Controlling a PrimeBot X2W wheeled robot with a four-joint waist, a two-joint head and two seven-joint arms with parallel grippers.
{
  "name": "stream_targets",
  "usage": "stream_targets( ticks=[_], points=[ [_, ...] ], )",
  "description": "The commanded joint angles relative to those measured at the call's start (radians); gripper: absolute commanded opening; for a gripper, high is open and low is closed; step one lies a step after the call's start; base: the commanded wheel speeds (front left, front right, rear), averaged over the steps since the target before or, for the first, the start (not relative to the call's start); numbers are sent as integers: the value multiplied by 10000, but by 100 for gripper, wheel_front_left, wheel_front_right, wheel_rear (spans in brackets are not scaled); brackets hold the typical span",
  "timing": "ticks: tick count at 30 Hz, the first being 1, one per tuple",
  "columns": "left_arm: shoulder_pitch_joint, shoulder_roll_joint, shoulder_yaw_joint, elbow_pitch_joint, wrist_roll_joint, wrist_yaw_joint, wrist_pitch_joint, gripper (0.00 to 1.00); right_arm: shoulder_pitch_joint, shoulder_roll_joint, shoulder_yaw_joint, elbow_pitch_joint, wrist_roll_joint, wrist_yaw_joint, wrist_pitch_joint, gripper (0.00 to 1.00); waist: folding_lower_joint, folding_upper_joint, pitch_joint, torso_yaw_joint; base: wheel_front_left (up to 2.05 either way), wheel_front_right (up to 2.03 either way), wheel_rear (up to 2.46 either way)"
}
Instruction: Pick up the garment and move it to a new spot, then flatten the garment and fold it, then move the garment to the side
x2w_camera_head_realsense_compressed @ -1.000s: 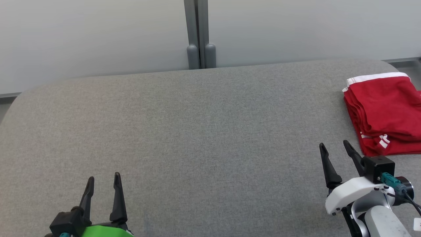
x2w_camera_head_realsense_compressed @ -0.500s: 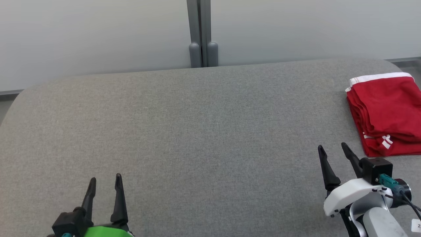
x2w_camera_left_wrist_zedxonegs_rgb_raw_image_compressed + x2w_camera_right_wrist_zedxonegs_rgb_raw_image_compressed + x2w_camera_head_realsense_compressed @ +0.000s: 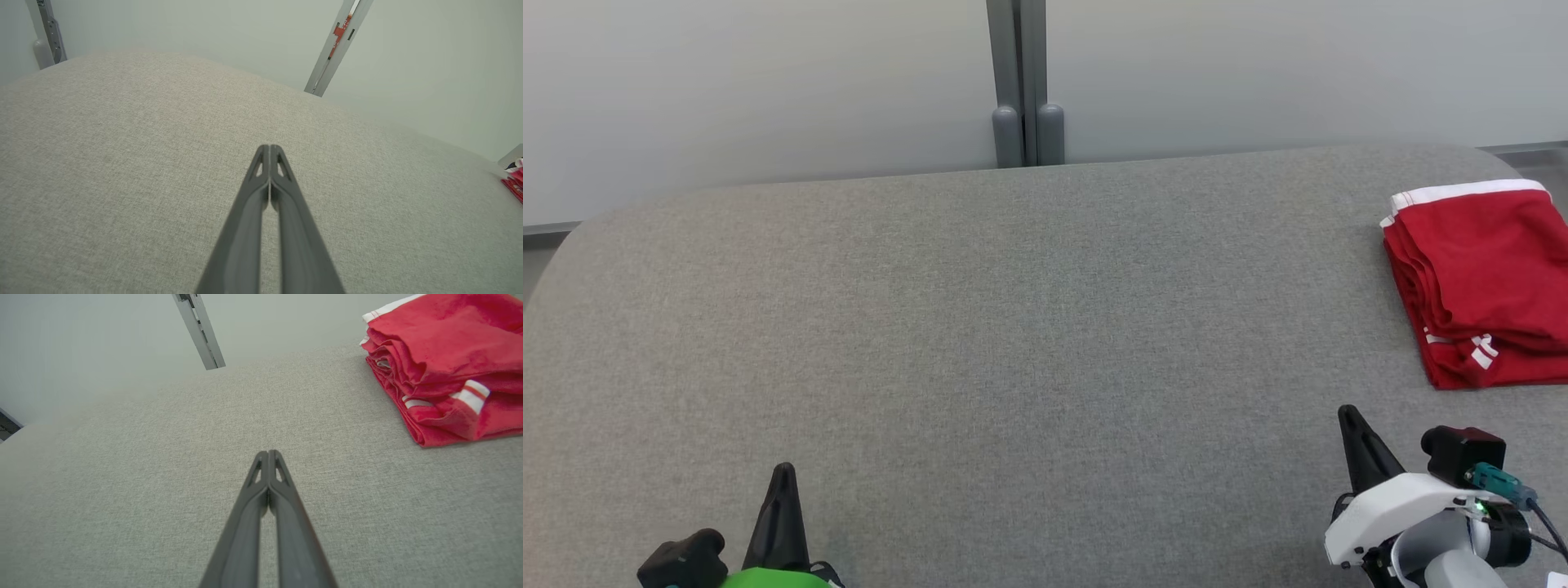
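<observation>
Garment (image 3: pixel 1478 278), red and folded, lies at the right end of the grey padded table (image 3: pixel 1013 327), just ahead-right of the nearer right gripper (image 3: pixel 1349 418), whose fingers, like those of the left gripper (image 3: pixel 784 474), are pinched together, empty.

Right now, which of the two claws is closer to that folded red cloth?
The right gripper, at the lower right: the red garment lies close by, whereas the left gripper sits far across.

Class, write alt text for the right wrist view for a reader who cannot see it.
A folded red garment with white trim lies at upper right on a grey fabric surface. The right hand, shut and empty, points up from bottom centre, apart from the garment.
</observation>
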Motion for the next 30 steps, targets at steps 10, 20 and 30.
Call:
stream_targets(
  ticks=[10, 20, 30],
  points=[
    [-469, 32, 253, -144, -1847, -152, 487, 0, -221, 100, -288, -416, 1959, -3, 368, 0, 0, 0, 6, -2, 0, 0, 0],
    [-679, 41, 416, -138, -3261, -229, 891, 0, -248, 204, -482, -584, 3458, -4, 677, 0, 0, 0, 11, -5, 0, 0, 0],
    [-870, 50, 558, -131, -4534, -298, 1254, 0, -268, 303, -662, -732, 4806, -5, 964, 0, 0, 0, 16, -7, 0, 0, 0]
  ],
)
